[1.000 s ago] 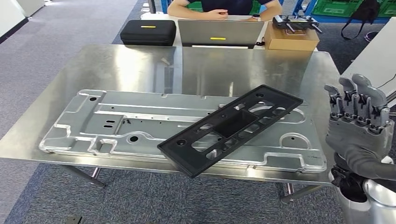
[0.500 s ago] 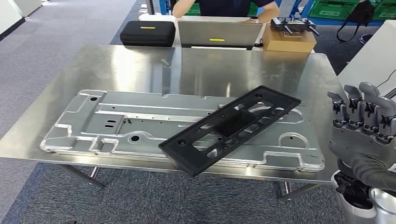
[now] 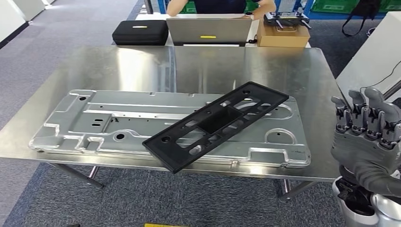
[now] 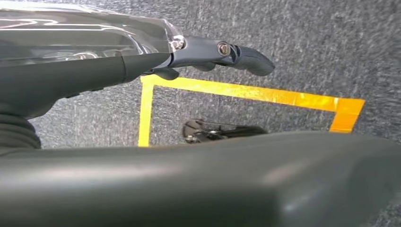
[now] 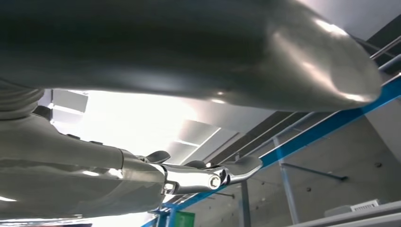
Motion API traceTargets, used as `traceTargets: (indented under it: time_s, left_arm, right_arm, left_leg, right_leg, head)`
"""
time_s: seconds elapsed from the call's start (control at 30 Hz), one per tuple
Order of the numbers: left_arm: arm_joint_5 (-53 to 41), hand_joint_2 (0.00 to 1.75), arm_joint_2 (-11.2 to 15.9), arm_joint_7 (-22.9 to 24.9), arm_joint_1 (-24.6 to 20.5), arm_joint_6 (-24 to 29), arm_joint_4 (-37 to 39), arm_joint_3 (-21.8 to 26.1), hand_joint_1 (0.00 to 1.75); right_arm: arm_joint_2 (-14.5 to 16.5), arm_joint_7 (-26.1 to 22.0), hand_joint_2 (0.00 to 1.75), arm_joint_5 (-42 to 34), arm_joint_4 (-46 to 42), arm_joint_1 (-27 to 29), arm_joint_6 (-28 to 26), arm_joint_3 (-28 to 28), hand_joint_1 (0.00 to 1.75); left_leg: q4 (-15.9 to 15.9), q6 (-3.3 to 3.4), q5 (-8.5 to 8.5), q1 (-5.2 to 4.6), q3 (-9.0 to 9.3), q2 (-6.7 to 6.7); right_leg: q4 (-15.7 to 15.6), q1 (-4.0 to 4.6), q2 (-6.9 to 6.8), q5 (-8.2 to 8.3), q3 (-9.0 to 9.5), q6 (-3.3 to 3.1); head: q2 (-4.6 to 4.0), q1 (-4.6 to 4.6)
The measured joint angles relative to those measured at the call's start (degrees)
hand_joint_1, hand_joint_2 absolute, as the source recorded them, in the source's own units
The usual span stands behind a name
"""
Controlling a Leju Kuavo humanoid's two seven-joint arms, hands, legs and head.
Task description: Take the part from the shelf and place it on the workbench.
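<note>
The black part (image 3: 215,125), a long flat frame with many cut-out windows and a solid rectangular recess at its middle, is lying diagonally on the workbench (image 3: 208,64). It is resting on top of a large stamped metal panel (image 3: 94,125), and its nearer corner is reaching the table's front edge and seems to be jutting a little past it. By its look it is probably moulded plastic: light for its length, fairly stiff, though a thin frame like this may be flexing somewhat if lifted by one end. Its matte surface should not be slippery. The sensible places to take hold would be the long outer rims near the middle, where the load balances, or through one of the larger windows. The overhanging corner is offering a free edge for fingers to get under. Since it is sitting on smooth metal, it may be inclined to slide if nudged.

The right hand (image 3: 366,137) is hovering upright beside the bench's right end, well apart from the part, fingers pointing up and slightly apart, holding nothing. The left hand (image 4: 142,66) is hanging toward the carpeted floor (image 4: 331,47) above yellow tape (image 4: 246,92), one finger stretched out and nothing visible in its grasp. With the part on the bench and both hands free, the placing appears to be done.

Beyond the bench a person (image 3: 213,5) is sitting behind a laptop (image 3: 209,30), with a black case (image 3: 140,33) and a cardboard box (image 3: 283,35) alongside.
</note>
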Motion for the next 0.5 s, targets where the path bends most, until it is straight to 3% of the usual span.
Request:
traceTargets:
  time_s: [0.07,0.13,0.23,0.3,0.37,0.4,0.43,0.47,0.5]
  left_arm:
    - [0.04,0.0,0.4,0.18,0.02,0.11,0.0,0.0,0.0]
    - [0.21,0.0,0.91,0.28,0.14,0.23,0.0,0.01,0.0]
    - [0.52,0.0,1.31,0.28,0.2,0.25,0.0,0.02,0.0]
    - [0.61,0.0,1.35,0.24,0.18,0.23,0.0,0.03,0.0]
    - [0.66,0.0,1.37,0.24,0.32,0.27,0.0,0.06,0.0]
    - [0.68,0.0,1.37,0.24,0.39,0.29,0.0,0.08,0.0]
    - [0.69,0.0,1.37,0.24,0.43,0.3,0.0,0.09,0.0]
    - [0.69,0.0,1.37,0.24,0.43,0.3,0.0,0.11,0.0]
    - [0.69,0.0,1.37,0.23,0.42,0.3,0.0,0.11,0.0]
  right_arm:
    - [0.54,-0.58,0.0,0.61,-0.62,0.38,0.09,0.12,0.0]
    - [1.23,-0.99,0.0,1.64,-1.43,0.73,-0.04,0.63,0.0]
    - [1.94,-1.33,0.0,3.02,-2.75,0.91,-0.7,1.85,0.0]
    - [2.08,-1.57,0.0,3.38,-3.4,0.99,-1.16,2.49,0.0]
    - [2.11,-1.88,0.0,3.58,-3.74,1.26,-1.57,3.1,0.0]
    - [2.12,-2.03,0.0,3.7,-3.88,1.45,-1.73,3.33,0.0]
    - [2.12,-2.17,0.0,3.81,-4.03,1.61,-1.88,3.56,0.0]
    - [2.12,-2.26,0.0,3.89,-4.21,1.69,-2.04,3.77,0.0]
    - [2.12,-2.31,0.0,3.92,-4.42,1.72,-2.16,3.98,0.0]
  left_leg:
    - [-7.44,1.8,2.58,-0.9,4.17,-0.24]
    - [-10.52,2.6,3.21,-1.55,5.64,-0.38]
    - [-11.93,2.76,4.6,-1.44,5.45,-0.2]
    - [-12.78,2.8,5.79,-0.93,4.8,0.05]
    - [-12.67,2.72,6.54,-0.82,3.66,0.24]
    - [-12.52,2.59,6.83,-0.76,3.13,0.33]
    - [-12.3,2.45,7.09,-0.67,2.58,0.43]
    - [-12.01,2.29,7.28,-0.53,2.07,0.49]
    - [-11.61,2.13,7.38,-0.37,1.61,0.55]
  right_leg:
    - [-0.01,0.35,-0.04,0.34,-0.12,0.04]
    - [-0.04,0.21,-0.08,0.83,-0.31,0.52]
    - [0.17,-0.01,0.01,0.77,-0.81,1.48]
    - [3.18,0.06,0.21,-2.48,-1.98,1.83]
    - [9.75,-0.09,0.31,-7.02,-3.85,2.3]
    - [12.52,-0.21,0.3,-8.25,-4.36,2.58]
    - [13.79,-0.32,0.27,-8.43,-4.08,2.87]
    - [12.75,-0.43,0.25,-7.52,-2.75,3.15]
    - [9.57,-0.56,0.21,-5.99,-0.41,3.43]
  head:
    - [0.0,0.01]
    - [0.0,0.02]
    - [0.0,0.01]
    - [0.0,0.04]
    - [0.0,0.05]
    - [0.0,0.05]
    - [0.0,0.05]
    - [0.0,0.05]
    - [0.0,0.06]
